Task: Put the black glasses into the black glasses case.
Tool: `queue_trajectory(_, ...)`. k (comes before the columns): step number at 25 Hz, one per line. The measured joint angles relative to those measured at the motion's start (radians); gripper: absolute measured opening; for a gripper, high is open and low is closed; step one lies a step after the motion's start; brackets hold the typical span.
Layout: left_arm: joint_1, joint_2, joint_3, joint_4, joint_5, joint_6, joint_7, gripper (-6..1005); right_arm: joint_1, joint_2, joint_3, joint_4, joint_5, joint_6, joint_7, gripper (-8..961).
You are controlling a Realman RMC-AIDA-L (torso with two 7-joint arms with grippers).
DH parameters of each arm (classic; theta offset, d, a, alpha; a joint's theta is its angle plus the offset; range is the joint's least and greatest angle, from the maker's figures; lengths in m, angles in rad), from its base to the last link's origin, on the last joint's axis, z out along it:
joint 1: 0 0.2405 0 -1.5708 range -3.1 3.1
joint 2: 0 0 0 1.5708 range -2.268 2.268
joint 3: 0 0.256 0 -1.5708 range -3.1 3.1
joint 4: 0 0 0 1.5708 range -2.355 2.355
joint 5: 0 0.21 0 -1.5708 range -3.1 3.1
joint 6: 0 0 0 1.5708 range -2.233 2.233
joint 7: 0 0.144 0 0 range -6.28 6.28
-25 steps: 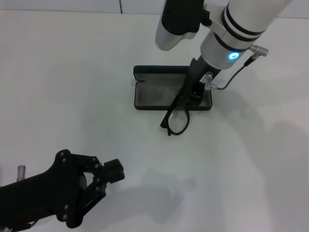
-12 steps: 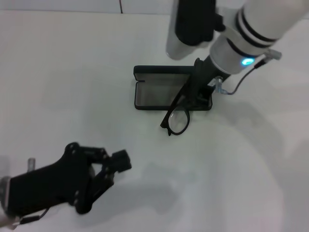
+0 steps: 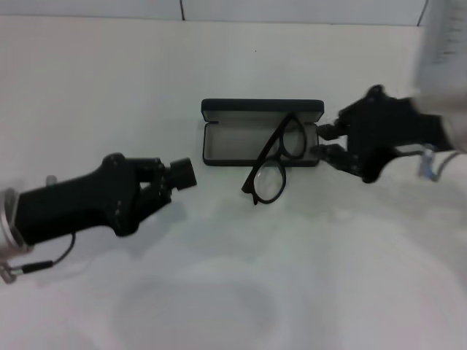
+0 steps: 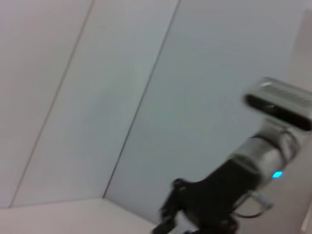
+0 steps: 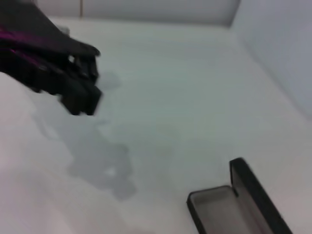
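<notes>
White table point(image 3: 328, 277) – one black glasses point(image 3: 273, 164), one black glasses case point(image 3: 241, 127), two grippers

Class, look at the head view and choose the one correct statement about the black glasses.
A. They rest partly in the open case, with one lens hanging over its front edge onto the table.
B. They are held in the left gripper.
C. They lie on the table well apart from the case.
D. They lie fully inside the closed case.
A: the black glasses lie across the front edge of the open black glasses case, one lens over the grey lining, the other outside on the table.
</notes>
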Motion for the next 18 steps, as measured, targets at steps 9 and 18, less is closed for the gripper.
queue_trajectory(9,-0.114,0.008,0.000,0.159,0.117,-0.105,-0.295,90,-0.171,-0.004,0.357,0.024,0.385,-0.181,-0.222,204)
queue_trajectory(18,-0.293,0.002,0.011,0.190,0.218,-0.208,-0.421,99,-0.095,-0.022,1.164,0.500,0.679,-0.799,-0.481,205)
